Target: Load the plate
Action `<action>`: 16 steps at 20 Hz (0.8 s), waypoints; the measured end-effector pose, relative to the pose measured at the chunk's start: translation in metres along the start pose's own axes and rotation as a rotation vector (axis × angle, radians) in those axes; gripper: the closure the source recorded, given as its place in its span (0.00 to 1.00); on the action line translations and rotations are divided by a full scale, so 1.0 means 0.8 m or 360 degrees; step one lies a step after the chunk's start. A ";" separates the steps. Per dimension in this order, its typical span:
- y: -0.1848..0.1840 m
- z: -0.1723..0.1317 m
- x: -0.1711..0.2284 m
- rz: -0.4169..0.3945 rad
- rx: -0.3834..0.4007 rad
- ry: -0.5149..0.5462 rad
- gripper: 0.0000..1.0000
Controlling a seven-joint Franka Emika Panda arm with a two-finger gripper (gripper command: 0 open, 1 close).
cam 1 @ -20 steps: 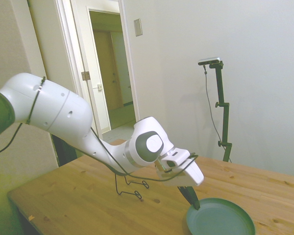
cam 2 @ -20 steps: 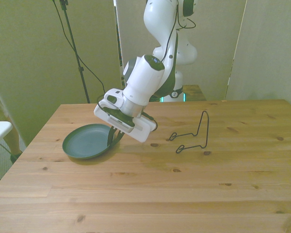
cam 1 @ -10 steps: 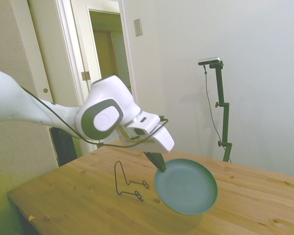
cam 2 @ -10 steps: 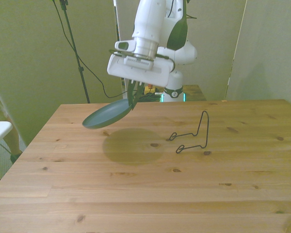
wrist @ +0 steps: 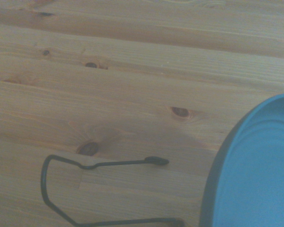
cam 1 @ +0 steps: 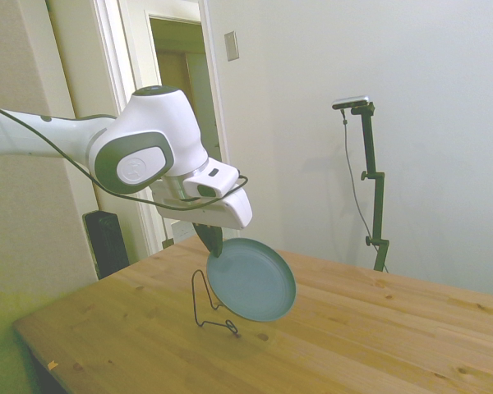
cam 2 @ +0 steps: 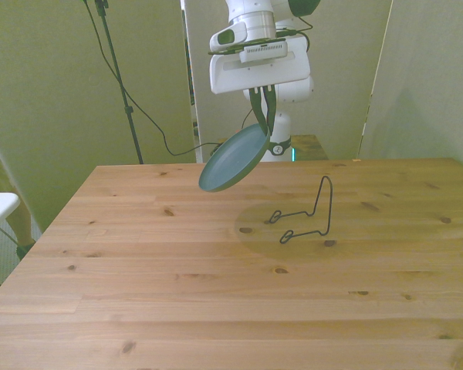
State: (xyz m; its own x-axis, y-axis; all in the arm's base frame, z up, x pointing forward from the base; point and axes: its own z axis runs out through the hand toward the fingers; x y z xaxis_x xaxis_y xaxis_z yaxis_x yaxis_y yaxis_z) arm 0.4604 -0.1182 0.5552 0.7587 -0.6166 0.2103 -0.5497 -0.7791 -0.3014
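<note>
The teal-green plate (cam 1: 252, 281) (cam 2: 234, 159) (wrist: 253, 175) hangs tilted in the air above the table. My gripper (cam 1: 211, 243) (cam 2: 263, 122) is shut on the plate's upper rim, fingers pointing down. The thin black wire stand (cam 1: 211, 305) (cam 2: 309, 212) (wrist: 92, 190) rests on the table with nothing in it. In the side view the plate hangs just beside and partly in front of the stand. In the front view it is up and toward the front view's left of the stand, apart from it.
The wooden table (cam 2: 216, 293) stretches wide around the stand. A doorway (cam 1: 185, 123) and a dark speaker-like box (cam 1: 107, 242) sit behind the table in the side view. Cables (cam 2: 131, 108) hang behind the table's far edge.
The plate was lifted off the table at the front view's left, carried up and toward the stand, and tipped steeper. The gripper kept hold throughout.
</note>
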 end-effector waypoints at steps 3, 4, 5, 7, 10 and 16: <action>-0.003 0.002 -0.003 -0.0001 0.0063 -0.0074 1.00; -0.006 0.002 -0.003 -0.0015 0.0107 -0.0116 1.00; -0.010 0.003 -0.004 -0.0030 0.0156 -0.0157 1.00; -0.016 0.007 -0.002 -0.0070 0.0264 -0.0219 1.00; -0.015 0.016 0.000 -0.0133 0.0419 -0.0331 1.00; -0.006 0.024 -0.003 -0.0261 0.0616 -0.0548 1.00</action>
State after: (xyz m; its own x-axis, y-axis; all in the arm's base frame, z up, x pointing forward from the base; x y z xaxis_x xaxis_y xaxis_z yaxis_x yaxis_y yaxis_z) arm 0.4681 -0.1108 0.5388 0.9302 -0.3669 -0.0141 -0.2947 -0.7232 -0.6246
